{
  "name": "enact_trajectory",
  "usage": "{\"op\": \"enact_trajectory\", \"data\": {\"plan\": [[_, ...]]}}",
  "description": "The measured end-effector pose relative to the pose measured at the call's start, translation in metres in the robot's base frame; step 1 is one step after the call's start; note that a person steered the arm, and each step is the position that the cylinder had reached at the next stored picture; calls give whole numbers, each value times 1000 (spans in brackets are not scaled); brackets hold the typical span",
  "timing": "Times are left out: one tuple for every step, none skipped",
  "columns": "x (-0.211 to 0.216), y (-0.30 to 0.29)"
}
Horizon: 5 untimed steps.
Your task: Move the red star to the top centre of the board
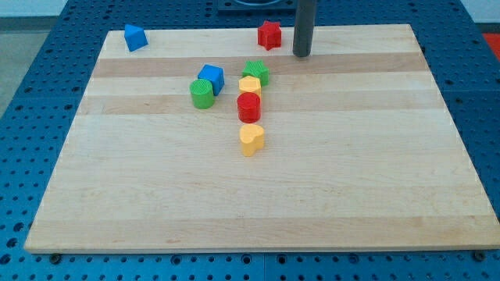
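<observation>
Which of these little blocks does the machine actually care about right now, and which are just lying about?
In the job:
red star, at the board's top centre
my tip, just to its right

Lying about:
blue block, top left
blue cube
green cylinder
green star
yellow block
red cylinder
yellow heart

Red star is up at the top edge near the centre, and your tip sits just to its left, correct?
Not quite. The red star is at the top edge near the centre of the board, but my tip sits just to its right, not its left, with a small gap between them. The camera view shows this.
</observation>
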<state>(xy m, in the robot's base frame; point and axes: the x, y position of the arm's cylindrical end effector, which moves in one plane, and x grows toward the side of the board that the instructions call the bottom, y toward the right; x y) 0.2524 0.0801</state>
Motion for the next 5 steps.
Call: {"op": "enact_trajectory", "data": {"plan": [[-26, 1], [-32, -1], [-32, -15], [-32, -20], [-32, -26]]}}
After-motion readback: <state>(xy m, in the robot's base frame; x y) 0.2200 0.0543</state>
